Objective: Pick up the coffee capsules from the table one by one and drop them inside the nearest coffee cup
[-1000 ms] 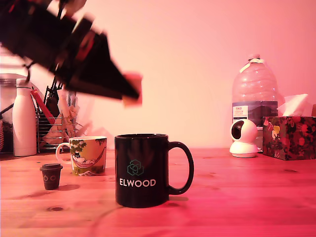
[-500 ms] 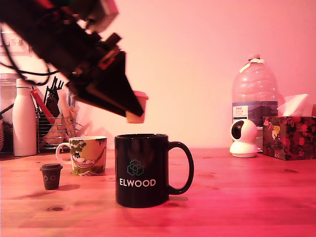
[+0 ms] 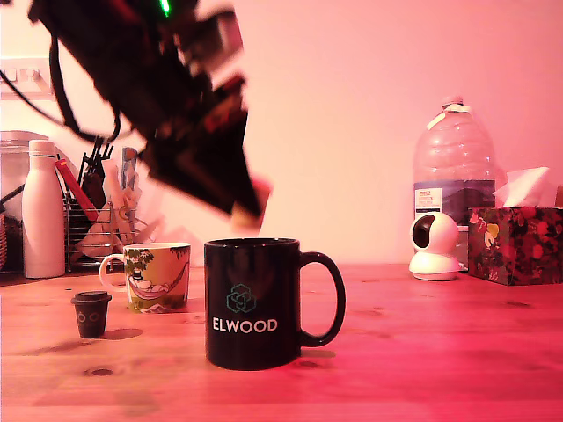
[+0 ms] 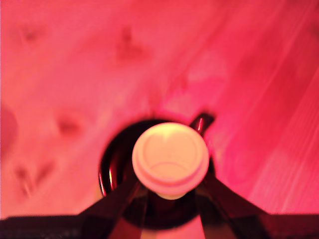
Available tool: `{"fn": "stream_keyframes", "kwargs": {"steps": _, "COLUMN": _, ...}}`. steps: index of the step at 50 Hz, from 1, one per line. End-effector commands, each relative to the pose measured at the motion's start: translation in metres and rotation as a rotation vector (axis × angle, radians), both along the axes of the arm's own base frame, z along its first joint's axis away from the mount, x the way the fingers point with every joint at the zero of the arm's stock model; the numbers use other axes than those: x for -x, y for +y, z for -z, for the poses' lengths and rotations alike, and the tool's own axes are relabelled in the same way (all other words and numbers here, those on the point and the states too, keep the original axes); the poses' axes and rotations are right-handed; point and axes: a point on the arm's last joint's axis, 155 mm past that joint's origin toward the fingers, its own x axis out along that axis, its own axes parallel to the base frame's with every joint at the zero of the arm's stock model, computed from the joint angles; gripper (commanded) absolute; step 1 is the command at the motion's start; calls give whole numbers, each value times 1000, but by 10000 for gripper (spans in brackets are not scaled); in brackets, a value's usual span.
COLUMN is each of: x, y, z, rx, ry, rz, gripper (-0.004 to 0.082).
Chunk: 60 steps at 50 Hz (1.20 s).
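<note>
The end effector [image 3: 249,208] hangs tilted just above the rim of the black mug [image 3: 253,303], its dark fingers [image 4: 124,191] closed in on a cream-white capsule [image 4: 170,159]. The wrist view shows the capsule's flat rimmed top facing the camera, pinched from both sides, with the mug's dark opening right beneath it. In the exterior view the capsule is only a pale blur at the fingertips, just clear of the mug. The arm [image 3: 149,79] slants up toward the exterior view's left, blurred, with cables trailing off it. The mug, lettered ELWOOD, stands on the reddish wooden bench [image 3: 422,352] with its handle toward the exterior view's right. To its left in that view sits a pale illustrated mug [image 3: 158,277], and further left a small dark capsule [image 3: 91,314] stands upright on the bench, well apart from the black mug. Behind are a white bottle [image 3: 42,211], a wire rack of utensils [image 3: 97,220], a large water bottle [image 3: 454,163], a white round camera [image 3: 435,246] and a floral tissue box [image 3: 517,242].
</note>
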Motion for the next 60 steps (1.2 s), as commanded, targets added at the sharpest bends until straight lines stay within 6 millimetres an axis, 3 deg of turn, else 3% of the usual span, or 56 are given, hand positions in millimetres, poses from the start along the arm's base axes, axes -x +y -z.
{"fn": "stream_keyframes", "kwargs": {"steps": 1, "x": -5, "y": -1, "z": -1, "rx": -9, "ry": -16, "rz": 3, "gripper": 223}}
{"fn": "stream_keyframes", "kwargs": {"steps": 31, "x": -5, "y": 1, "z": 0, "rx": -17, "ry": -16, "rz": -3, "gripper": 231}}
{"fn": "stream_keyframes", "kwargs": {"steps": 33, "x": -6, "y": 0, "z": -1, "rx": -14, "ry": -19, "rz": -3, "gripper": 286}}
{"fn": "stream_keyframes", "kwargs": {"steps": 38, "x": -11, "y": -1, "z": -3, "rx": -12, "ry": -44, "rz": -4, "gripper": 575}}
{"fn": "stream_keyframes", "kwargs": {"steps": 40, "x": -12, "y": 0, "z": -4, "rx": -20, "ry": -64, "rz": 7, "gripper": 642}}
{"fn": "stream_keyframes", "kwargs": {"steps": 60, "x": -15, "y": -2, "z": -16, "rx": -16, "ry": -114, "rz": 4, "gripper": 636}}
